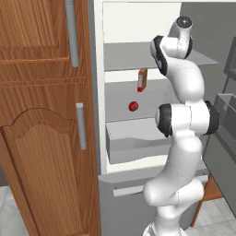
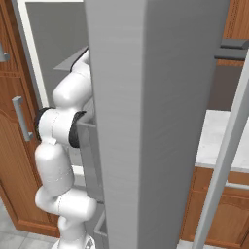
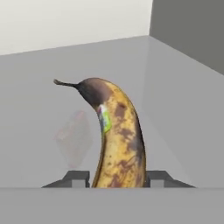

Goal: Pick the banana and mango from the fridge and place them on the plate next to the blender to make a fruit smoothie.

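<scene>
Deep inside fridge (image 1: pixel 138 55), arm reaching, claw (image 3: pixel 118 179) clamping banana (image 3: pixel 116 135)

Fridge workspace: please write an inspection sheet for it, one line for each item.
Surface: flat grey fridge shelf, white back wall behind it.
Job's things: spotted yellow banana with dark brown stem end between the finger tips; small glossy red ball-like mango resting on a middle shelf of the tall white-lined fridge.
Clutter: upright orange-red carton behind the mango.
Grippers: tool shut on the banana.
Cables: nothing seen.
Surroundings: brown wooden cabinet with grey bar handles left of the fridge.
</scene>
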